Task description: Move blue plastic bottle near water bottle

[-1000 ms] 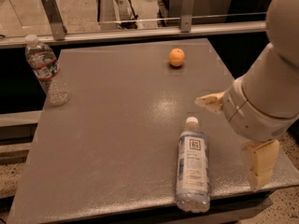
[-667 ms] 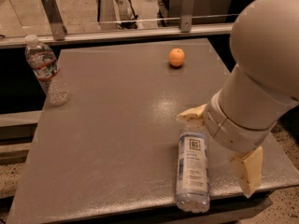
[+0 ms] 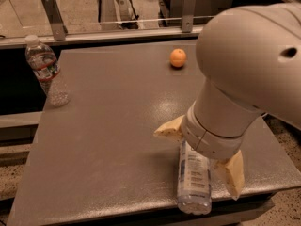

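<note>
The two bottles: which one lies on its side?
The blue plastic bottle, under the open gripper at the front of the table. The water bottle stands upright at the far left.

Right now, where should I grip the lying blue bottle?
Take the blue bottle across its labelled middle, from above: it lies flat, one end at the front edge of the table. The gripper hangs over it, open, one finger each side.
</note>
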Robot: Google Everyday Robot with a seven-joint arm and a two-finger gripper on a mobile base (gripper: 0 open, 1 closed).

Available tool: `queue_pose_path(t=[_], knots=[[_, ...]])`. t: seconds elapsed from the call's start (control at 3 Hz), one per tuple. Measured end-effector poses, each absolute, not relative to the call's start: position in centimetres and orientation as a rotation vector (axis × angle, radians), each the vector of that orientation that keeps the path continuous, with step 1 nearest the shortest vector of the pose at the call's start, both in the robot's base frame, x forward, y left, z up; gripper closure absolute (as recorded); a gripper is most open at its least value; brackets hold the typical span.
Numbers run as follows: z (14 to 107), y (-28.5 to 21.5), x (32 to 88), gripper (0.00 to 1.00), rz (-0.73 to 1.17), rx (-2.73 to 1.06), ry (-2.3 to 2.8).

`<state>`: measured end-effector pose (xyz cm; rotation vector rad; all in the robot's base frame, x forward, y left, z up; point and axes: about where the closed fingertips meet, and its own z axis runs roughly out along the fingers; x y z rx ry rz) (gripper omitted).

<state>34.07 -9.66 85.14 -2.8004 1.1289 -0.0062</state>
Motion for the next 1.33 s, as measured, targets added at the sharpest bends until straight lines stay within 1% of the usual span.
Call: queue_pose_path(t=[0.33, 1.0, 1.33], knots=[[83.7, -9.7, 33.9, 0.18, 0.019, -2.844, 1.071], [83.8, -9.1, 35.0, 0.64, -0.02, -2.846, 1.065], [86.2, -8.3, 37.0, 0.96, -0.112, -2.8, 1.113]])
